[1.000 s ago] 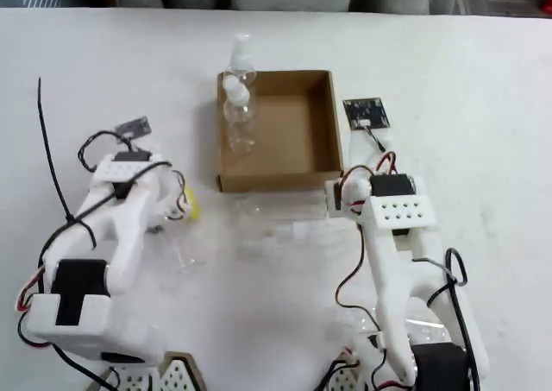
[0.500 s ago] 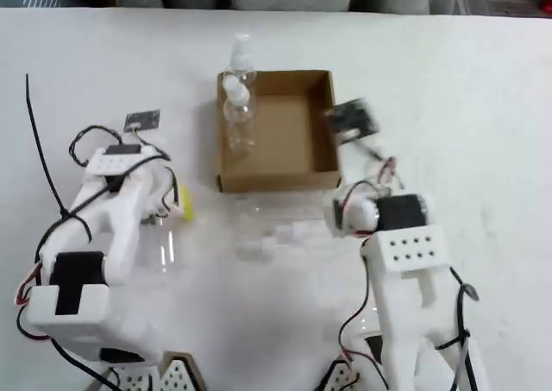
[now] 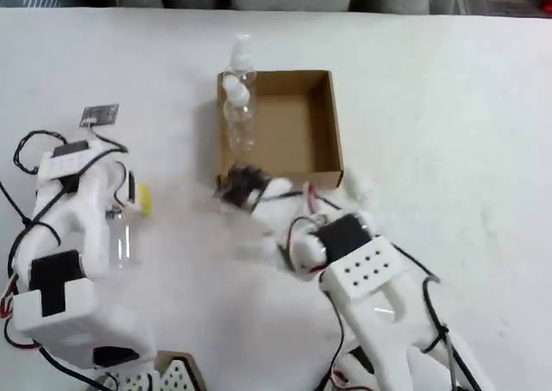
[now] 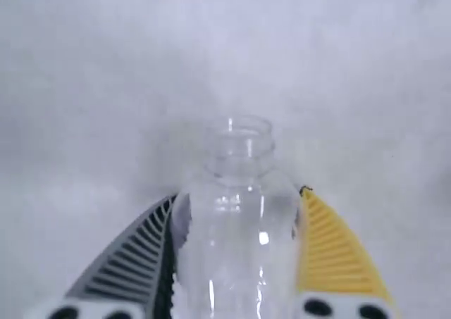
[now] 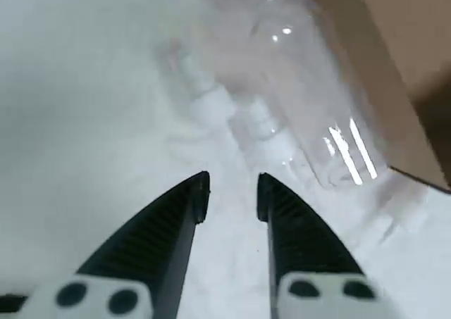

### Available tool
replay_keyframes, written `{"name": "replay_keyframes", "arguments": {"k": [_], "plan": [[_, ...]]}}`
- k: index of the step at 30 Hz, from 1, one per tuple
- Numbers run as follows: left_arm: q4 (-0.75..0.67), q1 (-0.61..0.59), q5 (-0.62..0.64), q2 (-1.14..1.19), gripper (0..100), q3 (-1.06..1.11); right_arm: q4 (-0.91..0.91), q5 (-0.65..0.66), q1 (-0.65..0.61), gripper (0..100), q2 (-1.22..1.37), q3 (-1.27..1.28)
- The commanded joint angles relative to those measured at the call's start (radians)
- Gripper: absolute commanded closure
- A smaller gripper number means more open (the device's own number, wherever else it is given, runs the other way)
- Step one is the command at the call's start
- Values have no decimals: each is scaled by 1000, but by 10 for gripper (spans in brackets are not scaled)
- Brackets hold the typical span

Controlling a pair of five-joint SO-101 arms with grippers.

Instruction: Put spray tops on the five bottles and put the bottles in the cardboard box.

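From above, the cardboard box (image 3: 332, 123) sits mid-counter with two capped bottles (image 3: 237, 102) lying along its 9 o'clock wall. My left arm (image 3: 73, 210) is out at the box's 8 o'clock, carrying an uncapped bottle (image 3: 121, 236). The right arm (image 3: 362, 270) reaches to the box's 7 o'clock corner, so I judge it the nearer arm to the loose spray tops (image 3: 259, 249) at the box's 6 o'clock.

Left wrist view: the left jaws are clamped on the uncapped bottle (image 4: 236, 213), its long axis along the jaws and its open neck pointing away from the wrist.

Right wrist view: the right jaws are slightly apart and empty. A spray top (image 5: 211, 108) lies just ahead of them, with a clear bottle (image 5: 310, 122) lying alongside the box wall (image 5: 394, 65).

A second ago the right arm was at the box's 5 o'clock corner. The left arm was closer in and has since pulled out toward 9 o'clock.
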Motion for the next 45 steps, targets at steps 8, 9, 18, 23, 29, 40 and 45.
{"name": "replay_keyframes", "arguments": {"k": [8, 9, 18, 23, 29, 40, 45], "plan": [[20, -35, -20, 1, 980, -81, 2, 394, -136, 815, -15, 77], [20, -35, -20, 1, 980, -81, 2, 408, -137, 786, -15, 83], [20, -31, -20, 2, 980, -81, -171, 419, -153, 758, 108, 115], [18, -16, -21, 2, 980, -80, -213, 417, -160, 760, 289, 44], [17, -16, -21, 2, 980, -80, -255, 417, -159, 762, 429, -2], [17, -12, -21, 2, 980, -77, -337, 417, -104, 762, 507, -5], [17, -12, -21, 2, 980, -77, -337, 417, -104, 828, 512, -6]]}}
